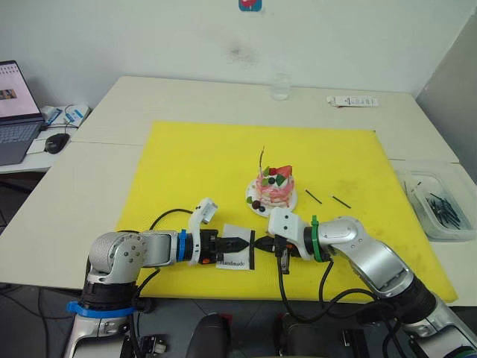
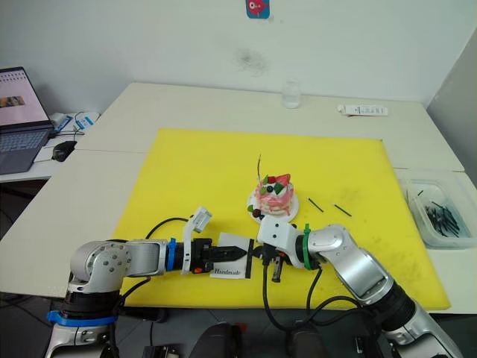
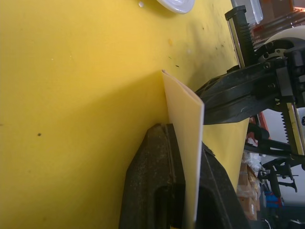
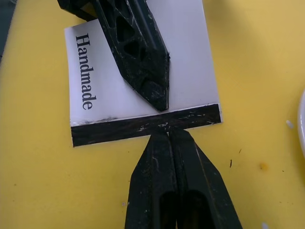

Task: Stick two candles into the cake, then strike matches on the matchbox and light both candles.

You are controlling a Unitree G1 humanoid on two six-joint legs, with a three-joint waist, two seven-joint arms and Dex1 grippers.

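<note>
Match strike in progress at the near edge of the yellow mat

Head views: left gripper (image 1: 237,244) clamps the matchbox (image 1: 237,253) by the mat's (image 1: 186,164) near edge; cake (image 1: 275,187) sits mid-mat with 1 candle (image 1: 262,158) in it, 2 matches (image 1: 323,198) beside it. Left wrist view: box held edge-up between the fingers. Right wrist view: right gripper (image 4: 167,134) pinched tight, tip on the black strip, match itself too small to see. Pressing hard could snap it or twist the box loose.

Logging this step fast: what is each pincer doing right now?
Left pincer: closed on the matchbox.
Right pincer: closed, tips at the box's black strip; any match between them cannot be told.
</note>
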